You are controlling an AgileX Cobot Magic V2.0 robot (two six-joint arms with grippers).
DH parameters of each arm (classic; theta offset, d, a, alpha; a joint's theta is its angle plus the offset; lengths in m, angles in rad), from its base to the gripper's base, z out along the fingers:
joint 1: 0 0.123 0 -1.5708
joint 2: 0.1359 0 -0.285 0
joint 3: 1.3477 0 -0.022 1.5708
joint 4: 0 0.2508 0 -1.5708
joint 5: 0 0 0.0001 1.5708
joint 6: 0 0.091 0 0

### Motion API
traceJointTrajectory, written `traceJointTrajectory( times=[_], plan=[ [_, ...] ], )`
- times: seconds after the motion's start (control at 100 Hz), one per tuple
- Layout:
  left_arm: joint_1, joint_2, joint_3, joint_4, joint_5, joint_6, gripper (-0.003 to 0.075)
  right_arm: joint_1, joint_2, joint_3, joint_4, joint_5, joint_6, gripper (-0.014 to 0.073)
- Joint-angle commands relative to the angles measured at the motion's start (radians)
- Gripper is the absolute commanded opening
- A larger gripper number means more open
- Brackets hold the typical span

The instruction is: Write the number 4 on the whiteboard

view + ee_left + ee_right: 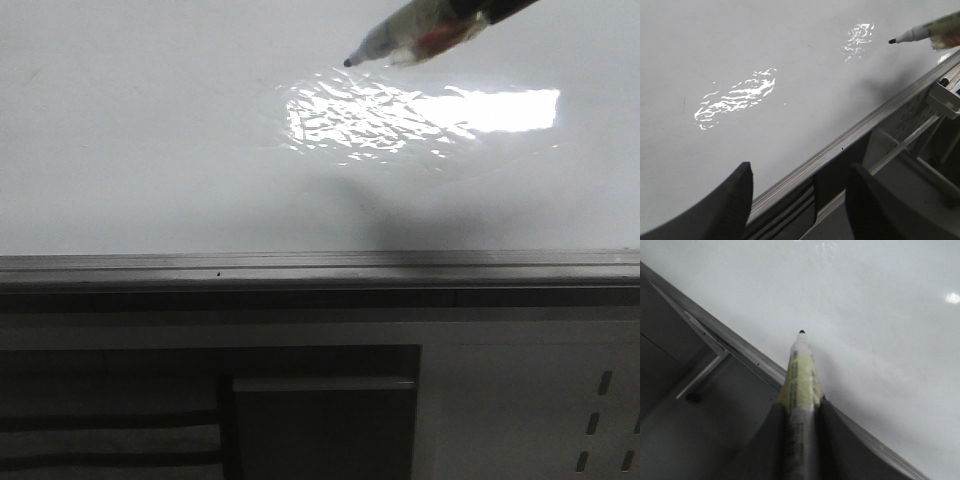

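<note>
The large glossy white whiteboard (150, 150) with its grey metal edge rail (300, 262) fills the scene, and no stroke of the number 4 shows on it in any view; the surface carries only bright rippled light reflections. The right gripper (801, 412) is clamped around a white-barrelled marker with a yellowish label and a dark tip (801, 370), its two fingers pressed against the barrel on either side. In the front view the marker (415, 38) reaches in from the upper right, its tip held off the board near the reflection, with a soft shadow on the board beneath it. The left gripper (797, 200) hangs near the rail with its fingers spread apart and nothing between them. The step in hand appears to be the approach before writing; next, the tip likely needs to come down onto bare board for the first stroke of the digit.
</note>
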Motion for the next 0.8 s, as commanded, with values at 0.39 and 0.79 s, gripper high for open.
traceJointTrajectory(
  times=[0.39, 0.79],
  plan=[
    [0.005, 0.001, -0.026, -0.037, -0.077, -0.009, 0.0384, -0.042, 0.162, -0.131, 0.025, -0.100, 0.005, -0.0066],
    [0.005, 0.001, -0.026, -0.037, -0.118, -0.009, 0.0384, -0.088, 0.232, -0.135, 0.000, 0.004, -0.011, -0.0066]
  ],
)
